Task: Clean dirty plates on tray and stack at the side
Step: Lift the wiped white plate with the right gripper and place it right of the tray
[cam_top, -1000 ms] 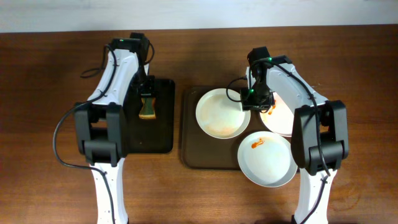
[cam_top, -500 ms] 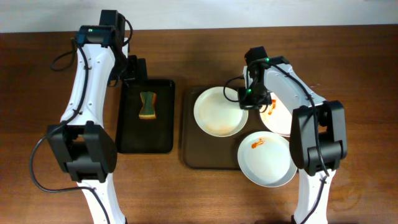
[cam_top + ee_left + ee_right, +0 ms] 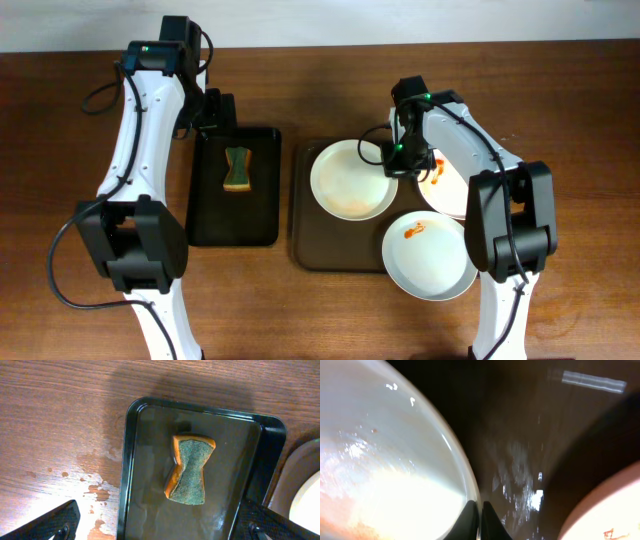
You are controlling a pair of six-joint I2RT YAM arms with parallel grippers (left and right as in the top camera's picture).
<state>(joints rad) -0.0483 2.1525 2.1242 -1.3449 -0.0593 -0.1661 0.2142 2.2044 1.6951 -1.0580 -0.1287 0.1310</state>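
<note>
My left gripper point(image 3: 221, 112) is open and empty, hovering over the far end of the black tray point(image 3: 205, 215). A green-and-orange sponge point(image 3: 238, 169) lies on that tray; in the left wrist view the sponge point(image 3: 190, 470) lies ahead of my wide-apart fingers point(image 3: 50, 524). My right gripper point(image 3: 394, 160) is shut on the right rim of a mostly clean white plate point(image 3: 348, 180) on the brown tray point(image 3: 303, 225). In the right wrist view the fingertips point(image 3: 478, 510) pinch that plate's rim point(image 3: 465, 470). Two stained plates lie at the right point(image 3: 455, 190) and front right point(image 3: 430, 256).
The front-right plate overhangs the brown tray's front right corner. Bare wooden table point(image 3: 80, 180) lies left of the black tray and right of the plates. The wood beside the black tray shows wet patches point(image 3: 95, 485).
My left gripper has moved away from the sponge, which stays on the black tray, and has risen and pulled back to the far end. My right gripper has closed on its plate's rim.
</note>
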